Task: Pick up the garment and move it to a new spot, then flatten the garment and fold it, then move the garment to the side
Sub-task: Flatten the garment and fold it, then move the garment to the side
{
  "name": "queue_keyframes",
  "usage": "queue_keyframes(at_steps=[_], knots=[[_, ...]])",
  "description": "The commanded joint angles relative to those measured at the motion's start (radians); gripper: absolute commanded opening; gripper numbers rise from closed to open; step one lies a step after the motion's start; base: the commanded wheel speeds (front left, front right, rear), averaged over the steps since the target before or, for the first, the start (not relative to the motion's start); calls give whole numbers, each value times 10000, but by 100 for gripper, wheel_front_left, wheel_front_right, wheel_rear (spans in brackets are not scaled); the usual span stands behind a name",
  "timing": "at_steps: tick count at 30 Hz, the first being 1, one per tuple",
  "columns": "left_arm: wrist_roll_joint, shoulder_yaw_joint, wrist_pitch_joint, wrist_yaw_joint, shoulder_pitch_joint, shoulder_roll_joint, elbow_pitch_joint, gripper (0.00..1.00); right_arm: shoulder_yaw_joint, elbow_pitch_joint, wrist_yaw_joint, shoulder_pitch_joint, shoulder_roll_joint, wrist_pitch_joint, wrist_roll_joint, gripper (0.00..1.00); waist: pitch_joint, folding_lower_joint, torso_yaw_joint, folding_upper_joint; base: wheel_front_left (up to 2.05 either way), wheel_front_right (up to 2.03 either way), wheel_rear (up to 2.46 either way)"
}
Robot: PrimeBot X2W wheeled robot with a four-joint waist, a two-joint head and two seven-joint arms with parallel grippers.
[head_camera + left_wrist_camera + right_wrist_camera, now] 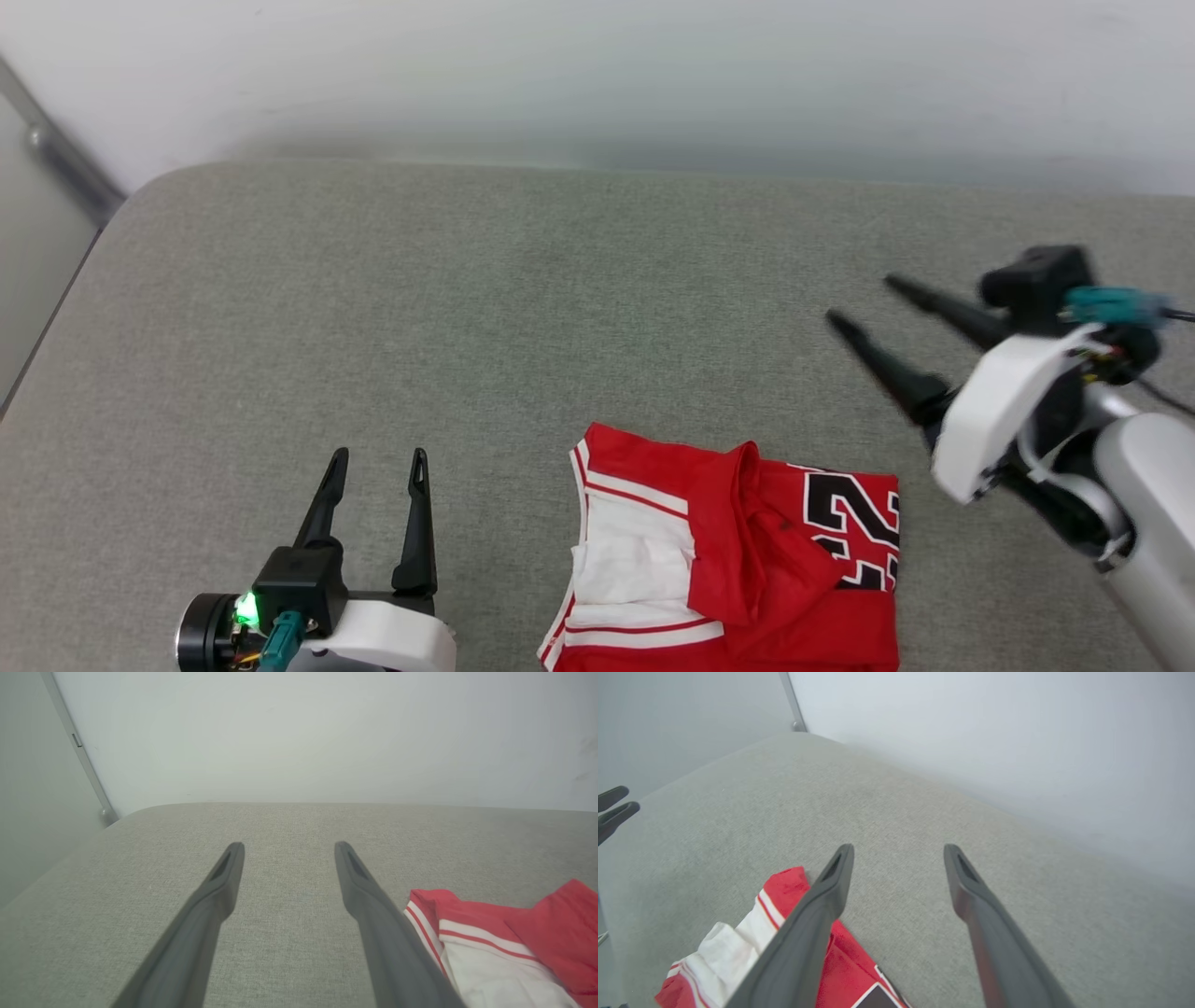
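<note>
Two tools are standing with their dark fingers spread wide, holding nothing: the left tool (pixel 379 455) is hovering at the near left, fingers pointing away from the robot, while the right tool (pixel 861 299) is hanging at the far right, seemingly raised, fingers angling up and leftward. Between them, the garment (pixel 747 560) is lying in a folded bundle on the grey woven surface (pixel 467 308), close to its near edge and apart from both tools. From the left tool it is sitting to the right, its striped white-sleeve edge showing just beside that tool's right finger in the left wrist view. From the right tool it is lying back toward the robot, behind the fingertips. Its long axis is proving hard to call, since the head view is cutting off its near part. The left tool is looking better placed for a sideways move. The cloth is looking thin and limp, red with white panels, stripe trim and black white-edged numerals; the surface is looking padded, with a rounded corner.
</note>
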Motion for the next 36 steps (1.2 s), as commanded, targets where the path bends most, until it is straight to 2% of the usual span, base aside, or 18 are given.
queue_keyframes(at_steps=[1, 5, 6, 11, 14, 20, 25, 30, 36], knots=[[62, 49, -43, -25, 112, -12, -47, 100, -750, 112, -4, 350, 144, -924, -592, 100, -112, 0, -161, -1, 0, 0, 0], [94, 107, -43, -58, 190, -10, -50, 100, -2381, 311, -4, 943, 693, -2587, -1845, 100, -216, 0, -316, -1, 0, 0, 0], [94, 107, -43, -58, 190, -10, -50, 100, -2381, 311, -4, 943, 693, -2587, -1845, 100, -216, 0, -316, -1, 0, 0, 0], [106, 218, -44, -90, 312, -11, -11, 100, -3946, 317, -4, 2041, 1526, -4180, -3144, 100, -409, 0, -456, -1, 0, 0, 0], [118, 305, -43, -153, 366, -11, 2, 100, -4661, 200, -4, 2771, 2046, -4689, -3663, 100, -516, 0, -499, -1, 0, 0, 0], [173, 389, -43, -244, 469, -12, -16, 100, -5776, -253, -4, 4220, 3173, -5030, -4359, 100, -690, 0, -510, -1, 0, 0, 0], [178, 364, -44, -215, 600, -13, -74, 100, -6306, -634, -4, 5209, 3961, -5064, -4690, 100, -813, 0, -482, -1, 0, 0, 0], [191, 353, -43, -207, 759, -13, -82, 100, -6550, -960, -4, 6081, 4437, -5056, -4942, 100, -954, 0, -456, -1, 0, 0, 0], [245, 427, -43, -242, 836, -11, -61, 100, -6622, -1201, -4, 6574, 4684, -5058, -5183, 100, -1059, 0, -470, -1, 0, 0, 0]])
